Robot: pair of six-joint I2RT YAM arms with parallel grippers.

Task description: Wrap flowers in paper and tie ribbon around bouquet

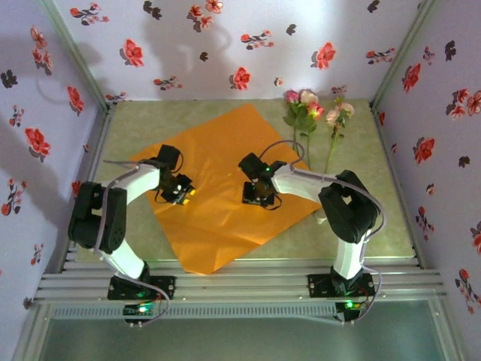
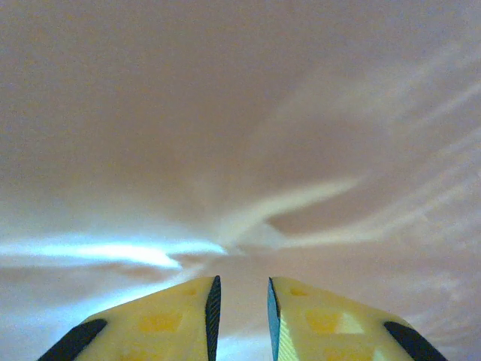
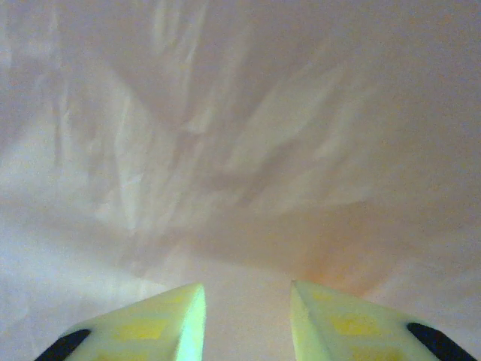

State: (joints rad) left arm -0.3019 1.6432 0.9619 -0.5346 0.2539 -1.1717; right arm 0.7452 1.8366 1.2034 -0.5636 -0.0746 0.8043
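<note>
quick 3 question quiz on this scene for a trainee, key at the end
1. True or false: the flowers are already wrapped in the paper.
2. Where on the table do the flowers lie? A near left, B far right, C centre.
3. What lies spread under both the left tool and the right tool?
Key: 1 false; 2 B; 3 the orange paper.

Paper [image 1: 218, 150] thin, smooth, sl. glossy w/ faint creases; table [image 1: 135, 124] matt.
</note>
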